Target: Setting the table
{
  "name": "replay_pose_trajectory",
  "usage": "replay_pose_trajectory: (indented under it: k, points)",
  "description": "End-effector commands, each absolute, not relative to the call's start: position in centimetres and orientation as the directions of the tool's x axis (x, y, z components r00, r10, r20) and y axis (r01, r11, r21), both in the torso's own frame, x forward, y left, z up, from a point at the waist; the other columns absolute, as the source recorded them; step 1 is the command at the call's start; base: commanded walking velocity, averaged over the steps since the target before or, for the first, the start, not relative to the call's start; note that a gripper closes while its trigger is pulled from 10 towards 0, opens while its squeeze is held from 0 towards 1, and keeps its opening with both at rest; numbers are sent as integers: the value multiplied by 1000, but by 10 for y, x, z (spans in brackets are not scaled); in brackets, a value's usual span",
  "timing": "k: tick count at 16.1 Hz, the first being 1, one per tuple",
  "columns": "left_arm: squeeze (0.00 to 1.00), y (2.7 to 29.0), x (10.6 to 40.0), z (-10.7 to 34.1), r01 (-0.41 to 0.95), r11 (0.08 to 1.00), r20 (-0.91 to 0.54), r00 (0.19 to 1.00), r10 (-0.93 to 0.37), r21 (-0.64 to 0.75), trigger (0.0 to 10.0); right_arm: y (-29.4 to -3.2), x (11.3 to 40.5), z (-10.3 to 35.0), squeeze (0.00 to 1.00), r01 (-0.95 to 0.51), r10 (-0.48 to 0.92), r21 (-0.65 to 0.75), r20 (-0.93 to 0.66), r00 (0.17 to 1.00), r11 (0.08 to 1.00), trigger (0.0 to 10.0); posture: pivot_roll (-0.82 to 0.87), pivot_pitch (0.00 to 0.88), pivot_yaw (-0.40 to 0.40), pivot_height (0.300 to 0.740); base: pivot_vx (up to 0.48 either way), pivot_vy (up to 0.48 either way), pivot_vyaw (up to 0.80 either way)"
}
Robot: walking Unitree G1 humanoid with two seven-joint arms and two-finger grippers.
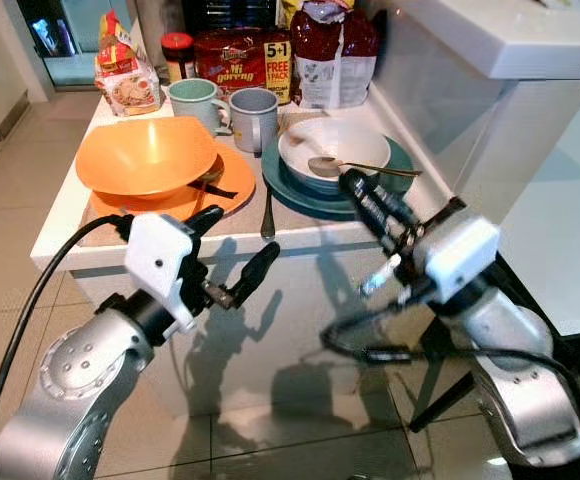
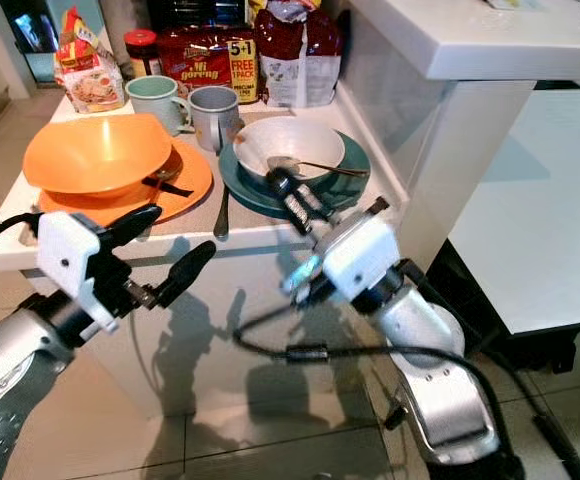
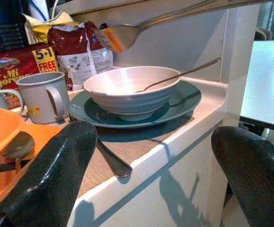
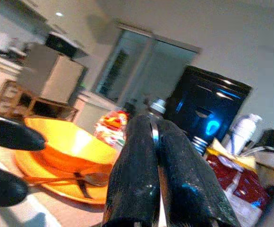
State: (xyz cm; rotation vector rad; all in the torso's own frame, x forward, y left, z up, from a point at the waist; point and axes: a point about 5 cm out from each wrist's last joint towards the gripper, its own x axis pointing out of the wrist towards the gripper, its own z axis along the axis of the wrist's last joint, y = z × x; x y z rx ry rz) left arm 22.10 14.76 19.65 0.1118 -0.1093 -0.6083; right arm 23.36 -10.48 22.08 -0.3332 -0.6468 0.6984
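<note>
Between the pinched fingers of my right gripper point(image 1: 355, 190) sits the handle of the fork point(image 3: 123, 35), clamped tight. The right wrist view shows a thin metal strip running out between the two pads. From that gripper the fork's long axis runs onward and slightly to the left, so its tines hang above the white bowl point(image 1: 335, 140), not yet on the counter point(image 1: 240, 218).

Just below the fingertips is the near rim of the teal plate point(image 1: 400, 160) that carries the bowl. A spoon point(image 1: 365, 166) already rests in the bowl, its handle crossing to the right. Left of the gripper, just beside the plate, a dark-handled utensil point(image 1: 267, 212) lies lengthwise on the counter.

I judge the fork has to come down beside the plate, and this arm is clearly the nearer one. It reaches up and forward with the wrist raised. My left gripper point(image 1: 235, 240) hangs spread and empty before the counter edge, short of the orange bowl point(image 1: 145, 155). Mugs point(image 1: 253, 118) stand beyond.
</note>
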Motion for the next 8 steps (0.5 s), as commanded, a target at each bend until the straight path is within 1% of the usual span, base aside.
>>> replay_pose_trajectory:
  k: [1,3,6,8]
  points:
    - [0,153,218,203,553,813,88,814,-574,180,10000,-103,226,226,0,-520,709,-485,429,560,704,0,76,29,5,740,0,-472,0]
    - [0,158,214,202,563,803,69,809,-584,193,10000,-101,223,229,0,-560,713,-441,435,550,701,0,78,30,5,740,0,-476,0]
    - [0,162,208,200,573,792,45,804,-593,209,10000,-94,217,227,0,-606,746,-436,421,516,666,0,87,31,2,740,0,-475,0]
    - [0,164,208,200,571,792,40,805,-592,213,10000,-93,215,228,0,-612,748,-431,421,514,663,0,93,32,1,740,0,-472,0]
